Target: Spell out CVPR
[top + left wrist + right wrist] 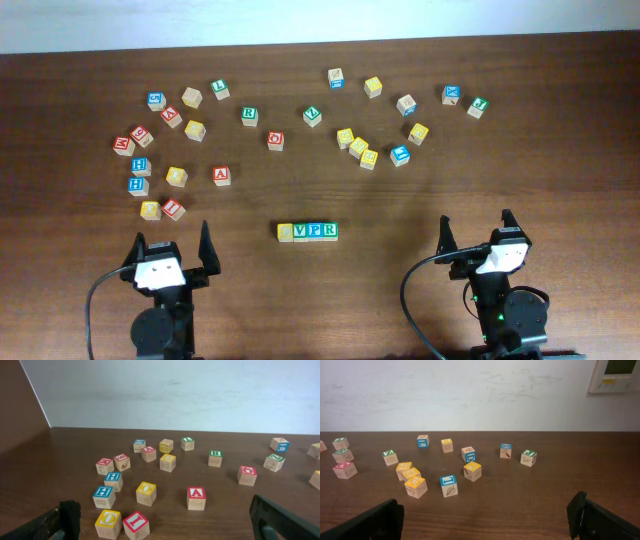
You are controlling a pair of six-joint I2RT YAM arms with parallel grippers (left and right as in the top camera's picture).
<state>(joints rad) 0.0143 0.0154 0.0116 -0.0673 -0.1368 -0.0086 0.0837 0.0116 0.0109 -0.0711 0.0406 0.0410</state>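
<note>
4-block row (307,232) sits centred nr front edge; L gripper (172,240) & R gripper (476,222) both spread wide, empty, flanking it.

The middle row shows a V block (301,231), a P block (315,231) and an R block (329,231); the yellow block (286,232) at their 9 o'clock is unreadable. The red A block (196,493) has a yellow block at its 9 o'clock.

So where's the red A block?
In the overhead view, the red A block is on the table's left side, just right of a yellow block, and farther back and left of the row of four blocks.
</note>
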